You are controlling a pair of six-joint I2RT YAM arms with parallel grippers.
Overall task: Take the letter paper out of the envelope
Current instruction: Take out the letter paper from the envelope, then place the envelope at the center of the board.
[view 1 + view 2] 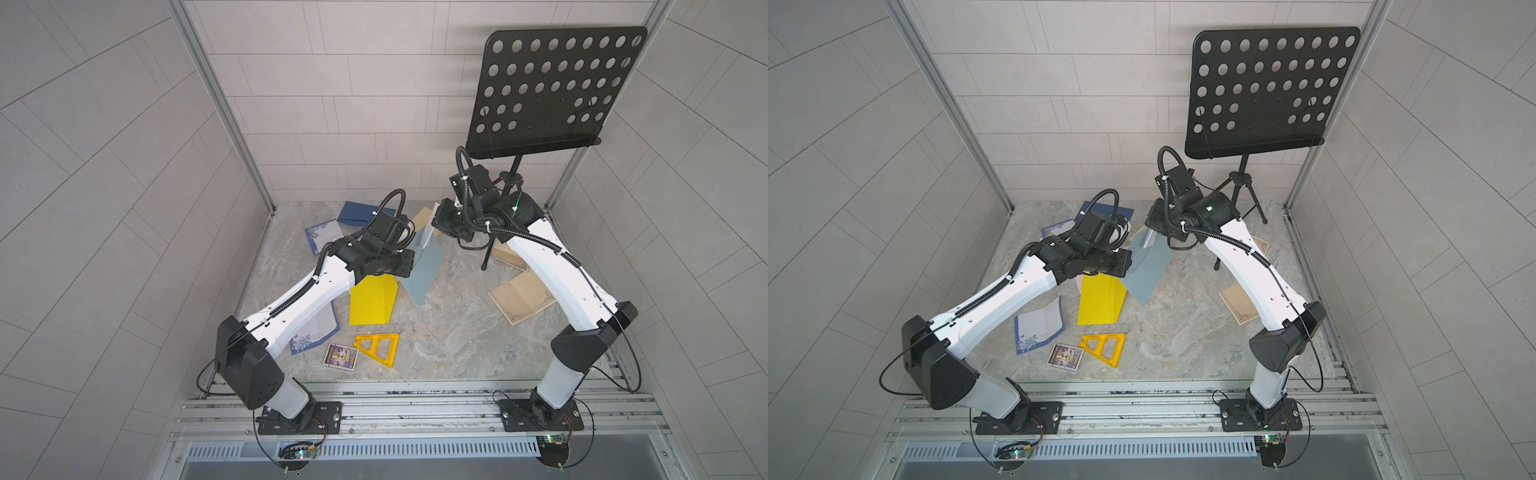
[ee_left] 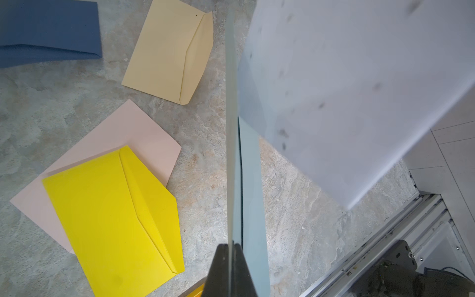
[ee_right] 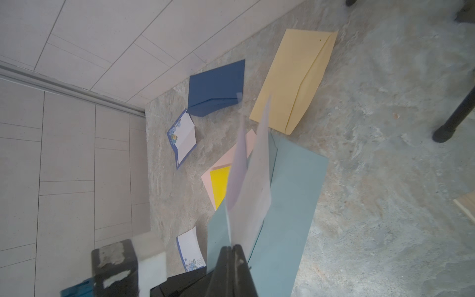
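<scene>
Jaws of the left gripper (image 2: 232, 246) are pinched tight on one edge of the grey-blue envelope (image 2: 251, 195), holding it up off the table (image 1: 457, 332). Jaws of the right gripper (image 3: 231, 247) are pinched tight on the white letter paper (image 3: 253, 187). In both top views the two grippers meet near the middle of the table, a bit toward 12 o'clock. The left gripper sits at 9 o'clock of the envelope and the right gripper at 1 o'clock of it. The step in hand looks like the pull itself. Nearly all of the letter paper (image 1: 430, 230) shows above the envelope (image 1: 422, 274). The pictures cannot tell if its bottom edge is out of the mouth yet. The next move likely calls for the right gripper to draw the sheet farther toward 1 o'clock and up, while the left one holds firm. Thin paper can bend or tear, so a slow, straight pull seems best. In a top view the long side of the envelope runs from 1 o'clock down to 7 o'clock, and its mouth runs along that side, facing up. A yellow envelope (image 1: 370, 303) lies flat just beside it at 7 o'clock, and a tan envelope (image 2: 167, 51) lies at 12 o'clock.
</scene>
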